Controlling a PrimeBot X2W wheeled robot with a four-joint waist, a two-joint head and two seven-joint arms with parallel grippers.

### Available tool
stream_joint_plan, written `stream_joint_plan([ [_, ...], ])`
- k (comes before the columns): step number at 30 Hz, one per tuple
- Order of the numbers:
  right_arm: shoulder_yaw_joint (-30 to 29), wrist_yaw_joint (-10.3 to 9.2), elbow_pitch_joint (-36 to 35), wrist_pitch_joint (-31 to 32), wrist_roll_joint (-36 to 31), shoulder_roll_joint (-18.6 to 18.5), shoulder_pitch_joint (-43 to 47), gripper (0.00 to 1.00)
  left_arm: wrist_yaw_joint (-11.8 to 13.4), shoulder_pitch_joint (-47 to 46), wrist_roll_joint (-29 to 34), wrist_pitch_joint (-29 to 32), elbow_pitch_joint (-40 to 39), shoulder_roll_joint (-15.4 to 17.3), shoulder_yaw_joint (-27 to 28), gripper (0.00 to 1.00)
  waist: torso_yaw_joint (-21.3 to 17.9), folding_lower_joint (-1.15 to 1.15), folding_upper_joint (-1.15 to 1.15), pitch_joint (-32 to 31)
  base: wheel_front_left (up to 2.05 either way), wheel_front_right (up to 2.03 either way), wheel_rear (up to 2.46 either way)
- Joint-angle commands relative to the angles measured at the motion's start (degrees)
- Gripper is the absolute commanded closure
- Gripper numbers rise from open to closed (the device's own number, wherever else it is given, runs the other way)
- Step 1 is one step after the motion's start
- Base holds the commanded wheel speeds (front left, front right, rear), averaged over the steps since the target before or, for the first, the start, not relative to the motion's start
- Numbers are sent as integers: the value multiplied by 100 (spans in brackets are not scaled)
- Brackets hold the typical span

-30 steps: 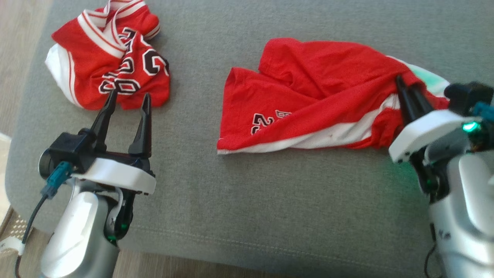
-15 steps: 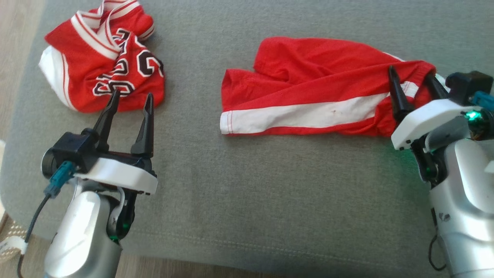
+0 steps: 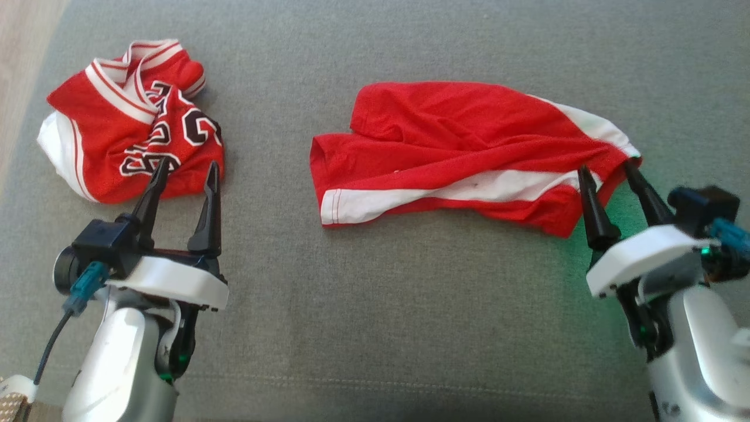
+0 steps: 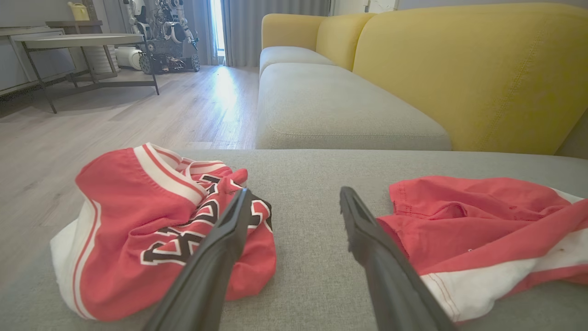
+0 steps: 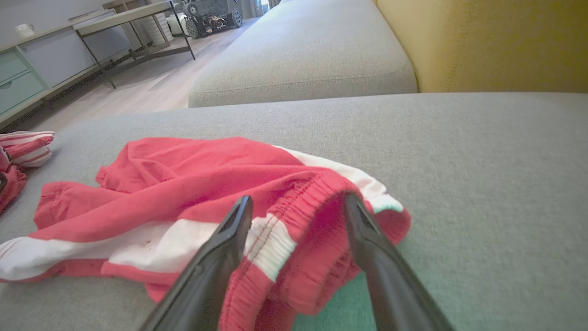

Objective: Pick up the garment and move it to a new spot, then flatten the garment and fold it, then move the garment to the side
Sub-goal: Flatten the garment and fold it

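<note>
The garment, red shorts (image 3: 445,129) with a white side stripe, lies loosely spread on the grey cushion (image 3: 375,305), waistband end to the right. My right gripper (image 3: 603,169) stands open at that waistband. In the right wrist view its fingers (image 5: 220,248) straddle the bunched elastic edge of the shorts (image 5: 183,184) without pinching it. My left gripper (image 3: 187,164) is open with nothing between its fingers, just in front of a crumpled red jersey (image 3: 117,135). The left wrist view shows the left gripper (image 4: 295,191) between the jersey (image 4: 151,220) and the shorts (image 4: 468,220).
The jersey, with black numbers, lies near the cushion's far left corner, by the wooden floor (image 3: 23,35). A yellow sofa back (image 4: 459,69) rises behind the cushion. A metal-legged table (image 4: 78,41) stands across the room. Bare cushion stretches in front of both garments.
My right gripper has opened and let go of the shorts' waistband, and the shorts have settled onto the cushion. The head view has shifted. My left gripper stays open.
</note>
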Motion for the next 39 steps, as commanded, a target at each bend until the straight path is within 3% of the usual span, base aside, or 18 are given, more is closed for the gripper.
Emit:
stream_joint_plan([
  [1, 76, 24, -326, 58, 50, 9, 79, 0, -15, -95, 57, -52, -159, 147, 247, 0, -36, 0, 0, -78, 0, 0, 0],
  [8, -110, 24, -820, 26, -1, 113, 510, 0, 0, 34, 58, -52, -116, 137, 257, 0, -84, 0, 0, -299, 0, 0, 0],
  [17, -329, 24, -1516, -419, -538, 338, 935, 0, 121, 389, 22, -41, -118, 169, 309, 0, -139, 0, 0, -729, 0, 0, 0],
  [39, -53, 24, -1957, -692, -577, 525, 1583, 0, 271, 928, -61, 299, -447, 245, 154, 0, -272, 0, 0, -1081, 0, 0, 0],
])
